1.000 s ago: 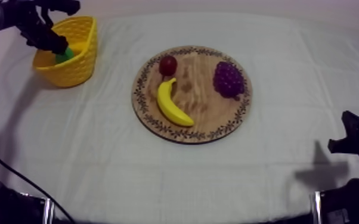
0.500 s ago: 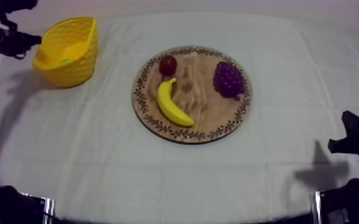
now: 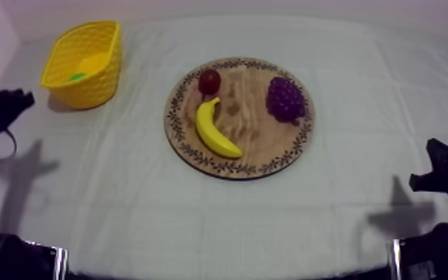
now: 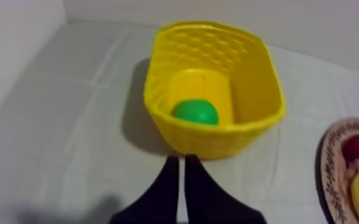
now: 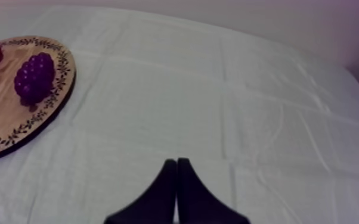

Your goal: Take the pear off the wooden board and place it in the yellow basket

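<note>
pear [image 4: 195,112] in yellow basket [image 4: 250,71] — long axis cannot tell | left claw [image 4: 182,158] pressed together | right claw [image 5: 176,161] pressed together

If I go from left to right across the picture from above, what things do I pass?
You pass the black left gripper → yellow plastic basket → yellow toy banana → purple bunch of toy grapes → black right gripper.
</note>
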Robot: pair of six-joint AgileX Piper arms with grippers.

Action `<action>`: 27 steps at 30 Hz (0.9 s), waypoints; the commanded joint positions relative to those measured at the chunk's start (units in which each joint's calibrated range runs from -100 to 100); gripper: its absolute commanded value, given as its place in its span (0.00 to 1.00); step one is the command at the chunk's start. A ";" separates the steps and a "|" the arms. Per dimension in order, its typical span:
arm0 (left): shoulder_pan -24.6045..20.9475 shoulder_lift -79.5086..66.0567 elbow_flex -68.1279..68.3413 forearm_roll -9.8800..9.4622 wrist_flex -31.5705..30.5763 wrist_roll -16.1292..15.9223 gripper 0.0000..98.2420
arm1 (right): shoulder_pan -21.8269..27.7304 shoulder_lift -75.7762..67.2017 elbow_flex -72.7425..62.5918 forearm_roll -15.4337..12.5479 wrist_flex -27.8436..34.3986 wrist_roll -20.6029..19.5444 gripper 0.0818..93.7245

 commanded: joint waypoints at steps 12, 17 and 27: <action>4.87 -37.89 19.97 8.31 10.00 -4.47 0.16 | -0.01 -0.02 0.04 0.00 0.00 0.00 0.00; 5.24 -45.82 20.47 13.10 18.04 -7.28 0.19 | -0.01 -0.02 0.04 0.00 0.00 0.01 0.00; 4.83 -52.23 20.53 17.78 26.42 -9.57 0.02 | -0.01 -0.02 0.04 0.00 0.00 -0.01 0.00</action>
